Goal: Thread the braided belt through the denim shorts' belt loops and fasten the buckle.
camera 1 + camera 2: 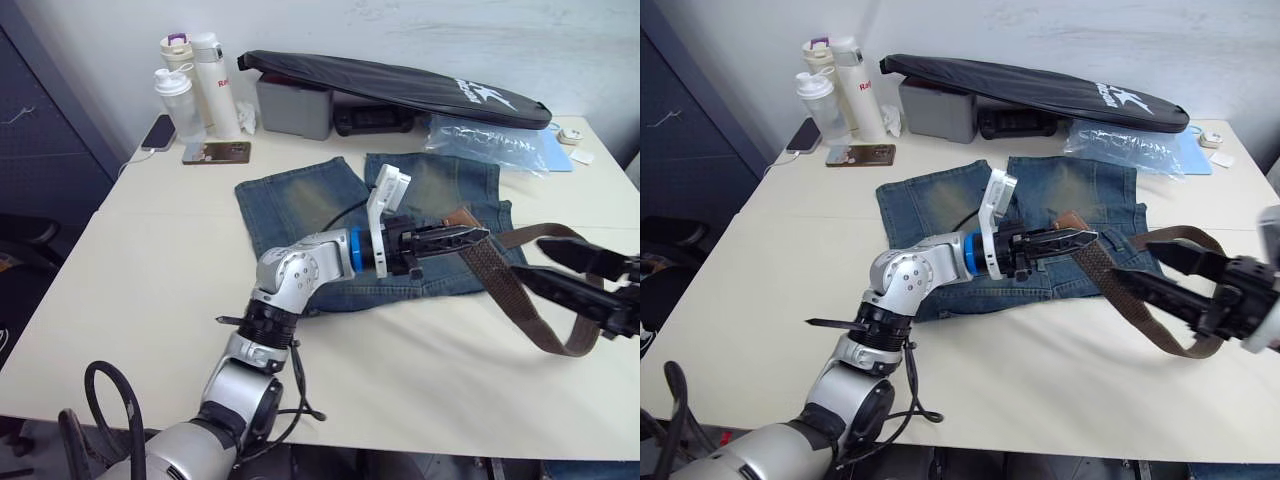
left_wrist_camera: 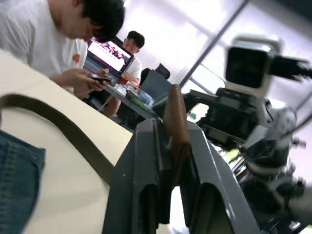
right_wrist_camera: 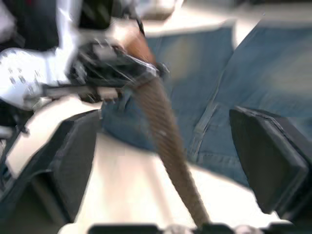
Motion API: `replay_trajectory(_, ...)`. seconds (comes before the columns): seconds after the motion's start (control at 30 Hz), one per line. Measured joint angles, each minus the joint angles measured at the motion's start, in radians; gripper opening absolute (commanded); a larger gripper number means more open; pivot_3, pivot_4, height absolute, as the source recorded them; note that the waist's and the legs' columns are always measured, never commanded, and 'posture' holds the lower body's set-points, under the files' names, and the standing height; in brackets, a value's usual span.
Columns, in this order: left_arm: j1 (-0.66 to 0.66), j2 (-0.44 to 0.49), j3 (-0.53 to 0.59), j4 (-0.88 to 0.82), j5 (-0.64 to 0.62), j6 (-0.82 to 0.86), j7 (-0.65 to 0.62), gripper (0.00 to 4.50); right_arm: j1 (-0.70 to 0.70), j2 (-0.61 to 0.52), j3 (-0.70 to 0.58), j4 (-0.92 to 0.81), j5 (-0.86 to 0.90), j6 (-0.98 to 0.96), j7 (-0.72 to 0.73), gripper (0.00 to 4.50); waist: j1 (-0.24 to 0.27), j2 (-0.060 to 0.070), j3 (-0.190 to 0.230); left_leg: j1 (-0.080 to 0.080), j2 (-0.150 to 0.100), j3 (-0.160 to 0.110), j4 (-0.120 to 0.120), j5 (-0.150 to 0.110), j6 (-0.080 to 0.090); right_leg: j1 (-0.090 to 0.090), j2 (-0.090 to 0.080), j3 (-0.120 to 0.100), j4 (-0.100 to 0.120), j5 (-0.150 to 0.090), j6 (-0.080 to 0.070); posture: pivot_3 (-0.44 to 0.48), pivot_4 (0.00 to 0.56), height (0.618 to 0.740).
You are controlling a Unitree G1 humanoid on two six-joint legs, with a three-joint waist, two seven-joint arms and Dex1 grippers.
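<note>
In the eye views the braided belt (image 1: 510, 290) is held by its tan tip in the clenched left gripper (image 1: 478, 236) above the denim shorts (image 1: 300, 205), and in the right wrist view the right gripper (image 3: 183, 156) is seen spread around the strap.

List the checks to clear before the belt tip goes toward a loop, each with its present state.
1. Left gripper shut on the braided belt near its tan tip: ok.
2. Right gripper open, belt running between its fingers ungripped: ok.
3. Denim shorts lying flat on the table: ok.
4. Belt through any belt loops: not ok, it hangs free in a loop off the shorts' side.
5. Buckle located: cannot tell.
6. Nearest loop located along the waistband: cannot tell.
</note>
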State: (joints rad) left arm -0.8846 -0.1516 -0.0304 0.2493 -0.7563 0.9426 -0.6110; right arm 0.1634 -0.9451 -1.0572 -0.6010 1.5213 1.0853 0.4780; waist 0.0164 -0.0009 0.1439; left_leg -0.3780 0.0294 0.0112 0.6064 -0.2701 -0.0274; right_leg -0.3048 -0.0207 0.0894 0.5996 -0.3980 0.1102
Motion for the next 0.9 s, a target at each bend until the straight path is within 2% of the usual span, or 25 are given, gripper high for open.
replay_trajectory(0.07,-0.041,-0.013,0.086,0.053,-0.045,0.048,0.093,0.00,0.079,0.068,-0.057,-0.069,0.108,-0.070,-0.094,4.32,-0.006,0.000,0.000,0.000,0.001,0.000,0.000,0.000,0.000,0.000,0.003,0.001,0.000,0.000,0.001,0.000,0.150,0.740)
replay_trajectory(0.17,-0.083,-0.025,0.161,0.098,-0.098,0.075,0.181,0.00,0.184,0.145,-0.019,-0.169,0.267,-0.174,-0.227,4.32,-0.019,0.000,0.000,0.001,0.001,0.000,-0.002,0.001,-0.002,0.000,0.004,0.002,0.001,-0.001,0.002,0.000,0.150,0.740)
replay_trajectory(0.3,-0.139,-0.034,0.239,0.159,-0.167,0.073,0.277,0.00,0.271,0.248,0.228,-0.309,0.344,-0.278,-0.345,4.32,-0.025,-0.001,0.001,0.002,0.002,0.002,-0.002,0.001,-0.005,-0.001,0.007,0.003,0.001,-0.002,0.003,0.000,0.150,0.740)
replay_trajectory(0.37,-0.152,-0.036,0.250,0.160,-0.205,0.087,0.295,0.00,0.269,0.305,0.353,-0.313,0.265,-0.312,-0.364,4.32,-0.023,-0.002,0.001,0.003,0.002,0.002,-0.002,0.002,-0.005,-0.001,0.008,0.005,0.001,-0.002,0.004,0.000,0.150,0.740)
replay_trajectory(0.53,-0.151,-0.035,0.223,0.140,-0.231,0.131,0.312,0.00,0.137,0.485,0.599,-0.223,0.120,-0.431,-0.452,4.32,-0.020,-0.001,0.001,0.003,0.002,0.002,-0.003,0.002,-0.006,-0.001,0.008,0.014,0.002,-0.002,0.004,0.000,0.150,0.740)
replay_trajectory(0.67,-0.151,-0.036,0.214,0.131,-0.253,0.130,0.334,0.00,0.012,0.602,0.737,-0.178,0.026,-0.517,-0.480,4.32,-0.021,0.000,0.000,0.004,0.002,0.002,-0.005,0.002,-0.007,-0.002,0.009,0.015,0.002,-0.002,0.004,0.000,0.150,0.740)
replay_trajectory(0.73,-0.151,-0.036,0.217,0.131,-0.264,0.125,0.343,0.00,-0.017,0.634,0.769,-0.169,-0.024,-0.546,-0.478,4.32,-0.021,0.000,0.000,0.004,0.002,0.002,-0.005,0.002,-0.007,-0.002,0.009,0.015,0.002,-0.002,0.004,0.000,0.150,0.740)
replay_trajectory(0.8,-0.151,-0.036,0.218,0.131,-0.268,0.118,0.353,0.00,-0.074,0.722,0.791,-0.134,-0.080,-0.614,-0.481,4.32,-0.020,0.000,0.000,0.004,0.002,0.002,-0.005,0.003,-0.007,-0.002,0.009,0.015,0.002,-0.002,0.004,0.000,0.150,0.740)
replay_trajectory(0.9,-0.151,-0.036,0.211,0.131,-0.270,0.109,0.360,0.00,-0.121,0.798,0.789,-0.100,-0.103,-0.700,-0.483,4.32,-0.019,0.000,0.000,0.004,0.001,0.002,-0.005,0.003,-0.007,-0.002,0.008,0.016,0.003,-0.002,0.004,0.000,0.150,0.740)
